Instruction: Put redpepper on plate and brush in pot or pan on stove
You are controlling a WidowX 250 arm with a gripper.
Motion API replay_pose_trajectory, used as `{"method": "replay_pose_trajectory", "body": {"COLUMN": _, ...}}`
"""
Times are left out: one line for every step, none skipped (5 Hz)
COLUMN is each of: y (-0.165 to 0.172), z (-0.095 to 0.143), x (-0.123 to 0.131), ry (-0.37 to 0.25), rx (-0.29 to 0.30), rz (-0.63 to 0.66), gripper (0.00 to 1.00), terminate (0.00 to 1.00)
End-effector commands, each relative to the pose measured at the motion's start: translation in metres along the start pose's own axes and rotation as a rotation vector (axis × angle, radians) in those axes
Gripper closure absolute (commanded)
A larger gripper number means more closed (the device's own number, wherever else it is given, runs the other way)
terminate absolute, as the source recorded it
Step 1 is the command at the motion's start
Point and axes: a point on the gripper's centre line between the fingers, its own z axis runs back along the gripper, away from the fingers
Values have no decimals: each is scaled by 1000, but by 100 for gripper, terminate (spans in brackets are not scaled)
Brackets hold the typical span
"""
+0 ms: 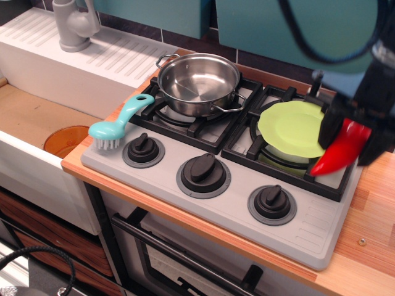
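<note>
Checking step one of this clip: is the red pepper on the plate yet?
Not yet. The redpepper hangs tip-down in the gripper, in the air at the right edge of the green plate, which lies empty.

We are looking at a toy kitchen, a play set built to mimic a home one. A grey stove (216, 185) with black burner grates and three round knobs along its front sits on a wooden table (370, 246). Below it we see an oven door with a dark handle (185, 259). To the left, a white sink unit (68, 68) has a ribbed draining surface and a grey tap (73, 24). Teal cupboard doors (290, 31) and dark tiles line the back wall. On the stove we find kitchenware: a steel pot (199, 83), a lime-green plate (290, 129) and a teal brush (120, 123).
</note>
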Motion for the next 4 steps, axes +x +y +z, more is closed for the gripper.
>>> {"method": "replay_pose_trajectory", "body": {"y": 23, "z": -7, "x": 37, "ry": -76, "rx": -46, "rz": -43, "gripper": 100, "terminate": 0}}
{"method": "replay_pose_trajectory", "body": {"y": 28, "z": -15, "x": 41, "ry": -84, "rx": -57, "rz": -57, "gripper": 100, "terminate": 0}}
{"method": "replay_pose_trajectory", "body": {"y": 26, "z": -23, "x": 37, "ry": -110, "rx": -64, "rz": -54, "gripper": 100, "terminate": 0}}
{"method": "replay_pose_trajectory", "body": {"y": 19, "z": -22, "x": 33, "ry": -124, "rx": -54, "rz": -38, "gripper": 0, "terminate": 0}}
